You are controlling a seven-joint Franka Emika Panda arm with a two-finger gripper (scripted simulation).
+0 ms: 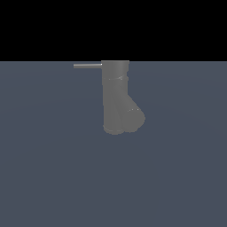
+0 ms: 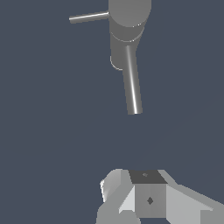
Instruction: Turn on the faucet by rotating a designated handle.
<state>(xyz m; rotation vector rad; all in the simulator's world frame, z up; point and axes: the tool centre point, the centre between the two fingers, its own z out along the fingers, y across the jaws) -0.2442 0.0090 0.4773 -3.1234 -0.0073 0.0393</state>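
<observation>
The faucet (image 1: 116,99) is a matte grey upright cylinder with a fat angled stub low on the exterior view's right. The handle (image 1: 87,65), a thin light-grey rod, sticks out sideways from its top toward the exterior view's left. The wrist view looks down on the faucet (image 2: 129,17) and the handle (image 2: 88,17). A second, thicker rod (image 2: 132,81) also projects from the body there. My white gripper (image 2: 131,194) shows only partly at the wrist picture's edge, well apart from the faucet, and nothing is seen in it. It does not appear in the exterior view.
The faucet stands on a flat dark blue-grey floor (image 1: 53,168). A black background lies beyond the floor's far edge.
</observation>
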